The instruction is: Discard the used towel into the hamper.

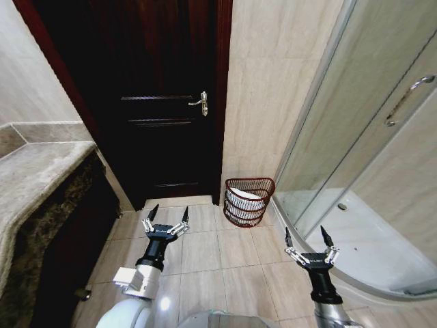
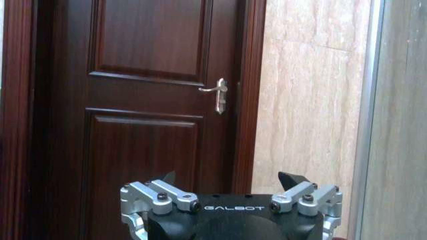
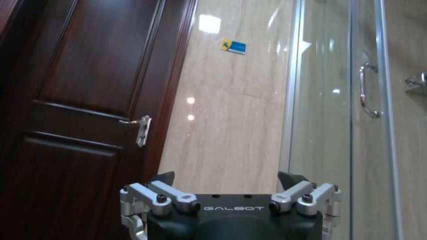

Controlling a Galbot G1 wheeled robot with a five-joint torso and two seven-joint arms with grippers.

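The hamper (image 1: 250, 203), a small round reddish-brown wire basket, stands on the tiled floor against the wall between the dark door and the shower. White cloth (image 1: 246, 196) that looks like the towel lies inside it. My left gripper (image 1: 169, 210) hangs open and empty over the floor, left of the hamper and nearer to me. My right gripper (image 1: 305, 234) is open and empty too, to the hamper's right and nearer, beside the shower's curved kerb. In the wrist views the left gripper (image 2: 230, 177) faces the door, and the right gripper (image 3: 228, 177) faces the wall between door and shower glass.
A dark wooden door (image 1: 164, 102) with a metal handle (image 1: 201, 102) is shut straight ahead. A stone counter (image 1: 34, 178) runs along the left. A glass shower enclosure (image 1: 382, 137) with a white tray (image 1: 382, 253) fills the right. Beige floor tiles (image 1: 225, 260) lie between.
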